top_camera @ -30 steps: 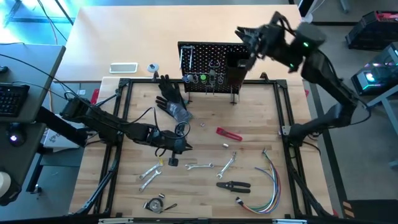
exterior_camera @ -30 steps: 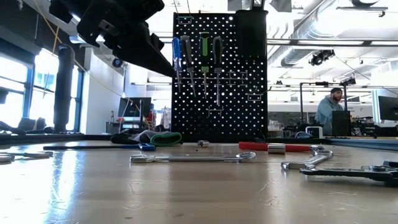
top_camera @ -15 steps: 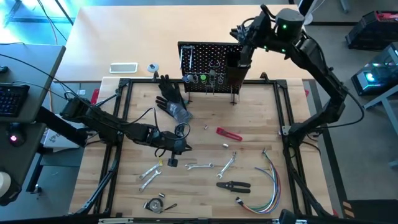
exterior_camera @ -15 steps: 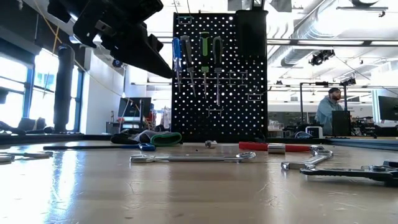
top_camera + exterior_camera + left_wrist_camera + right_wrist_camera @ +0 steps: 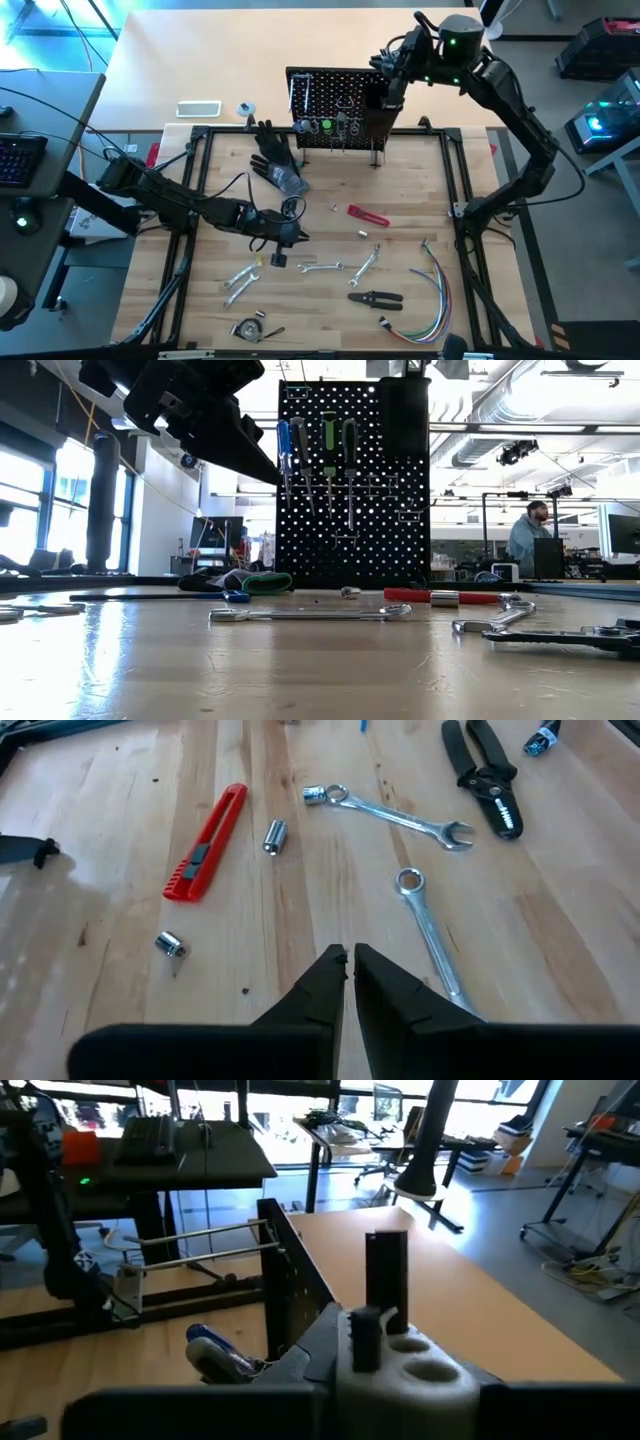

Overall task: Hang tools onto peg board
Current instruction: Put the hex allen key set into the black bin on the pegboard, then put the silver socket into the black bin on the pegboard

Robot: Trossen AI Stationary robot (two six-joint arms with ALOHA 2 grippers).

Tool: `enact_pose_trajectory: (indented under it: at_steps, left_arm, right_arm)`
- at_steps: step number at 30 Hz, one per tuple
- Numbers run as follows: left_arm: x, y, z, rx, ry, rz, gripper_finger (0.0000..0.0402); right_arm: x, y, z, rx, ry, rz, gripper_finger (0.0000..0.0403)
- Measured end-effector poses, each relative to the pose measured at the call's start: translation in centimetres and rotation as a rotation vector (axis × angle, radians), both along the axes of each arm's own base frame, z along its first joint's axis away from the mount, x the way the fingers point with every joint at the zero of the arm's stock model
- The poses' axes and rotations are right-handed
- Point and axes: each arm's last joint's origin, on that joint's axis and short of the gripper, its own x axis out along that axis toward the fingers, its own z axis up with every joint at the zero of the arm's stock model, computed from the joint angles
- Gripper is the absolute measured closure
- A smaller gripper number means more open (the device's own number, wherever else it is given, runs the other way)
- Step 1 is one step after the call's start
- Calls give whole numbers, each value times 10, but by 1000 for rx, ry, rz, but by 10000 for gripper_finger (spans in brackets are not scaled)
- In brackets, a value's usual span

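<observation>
The black peg board (image 5: pixel 340 100) stands at the table's far edge, with screwdrivers (image 5: pixel 328 445) hanging on it and a black bin (image 5: pixel 378 115) on its right end. My right gripper (image 5: pixel 385 75) hovers above the bin, shut on a pale grey piece (image 5: pixel 410 1370) that has two round holes and black stubs. My left gripper (image 5: pixel 285 238) is shut and empty, low over the table's middle left. On the wood lie silver wrenches (image 5: pixel 322 267), a red-handled tool (image 5: pixel 368 215), pliers (image 5: pixel 375 297) and a small socket (image 5: pixel 335 208). My right gripper has the pale grey piece (image 5: pixel 385 1380) between its fingers, but the piece itself hides the place of contact. The fingers come about level from the table's right, high above the peg board's top edge (image 5: pixel 290 1280). The piece is lifted clear, and a black stub (image 5: pixel 385 1270) stands up from it.
A black glove (image 5: pixel 275 160) lies in front of the peg board's left end. A bundle of coloured wires (image 5: pixel 430 290) lies near the right front. More wrenches (image 5: pixel 240 278) and a round tool (image 5: pixel 248 328) lie at the left front. A person (image 5: pixel 528 540) sits far behind.
My right gripper has swung toward the table's left and sunk a little, turning as it came over the peg board's bin end; it has hardly moved in the last half second. The small socket has rolled along the table toward the right.
</observation>
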Motion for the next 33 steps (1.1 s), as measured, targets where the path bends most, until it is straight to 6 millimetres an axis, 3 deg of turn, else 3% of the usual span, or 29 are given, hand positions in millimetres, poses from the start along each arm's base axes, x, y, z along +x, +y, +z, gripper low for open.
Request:
enact_pose_trajectory:
  at_steps: [20, 27, 33]
  left_arm:
    - [-1, -1, -1, 2, 15, -2, 382]
    - [-4, 0, -4, 11, 58, -2, 382]
    - [-4, 0, -4, 11, 58, -2, 382]
  right_arm:
    - [-5, 3, 7, -33, -36, 23, 357]
    - [-26, 26, 28, -124, -101, 43, 352]
    - [-47, 58, 41, -152, -127, 101, 314]
